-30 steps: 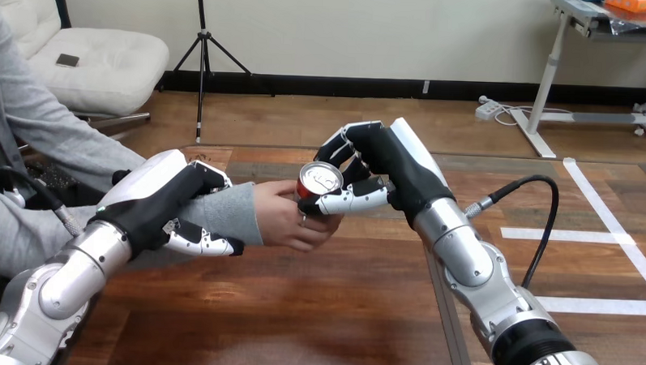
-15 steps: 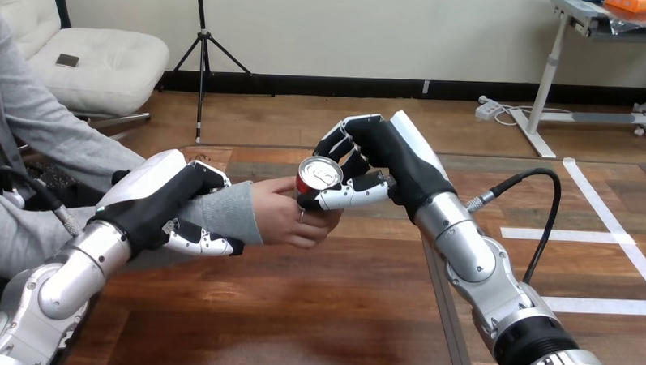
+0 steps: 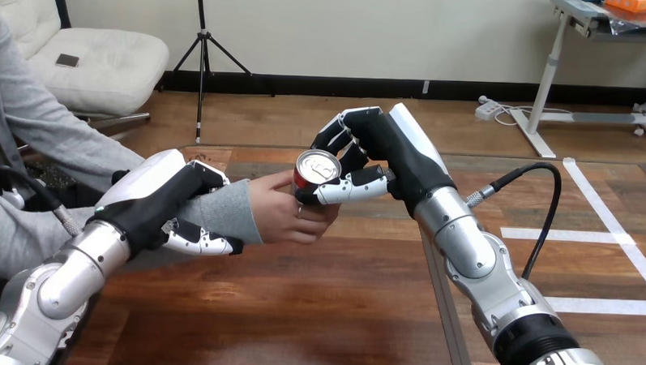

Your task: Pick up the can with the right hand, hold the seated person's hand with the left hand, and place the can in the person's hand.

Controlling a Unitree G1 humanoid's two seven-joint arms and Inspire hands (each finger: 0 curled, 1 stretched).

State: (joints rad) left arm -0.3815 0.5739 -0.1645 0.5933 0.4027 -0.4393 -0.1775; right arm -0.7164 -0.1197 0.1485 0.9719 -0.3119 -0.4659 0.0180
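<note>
A red can (image 3: pixel 313 173) with a silver top stands upright in the person's hand (image 3: pixel 282 214), above the table's middle. My right hand (image 3: pixel 377 156) comes in from the right with its fingers and thumb curled round the can. The person's fingers lie against the can's lower part, under my thumb. My left hand (image 3: pixel 163 201) is at the left, its fingers and thumb wrapped round the person's forearm in its grey sleeve (image 3: pixel 221 210), just behind the wrist.
The wooden table (image 3: pixel 299 311) stretches below both arms. A black cable (image 3: pixel 538 206) loops up from my right forearm. White tape lines (image 3: pixel 618 241) mark the table's right part. The person's other arm lies at the far left edge.
My right hand with the can has shifted slightly up and to the left. The person's hand has shifted slightly up too, and my left hand has stayed where it was.
</note>
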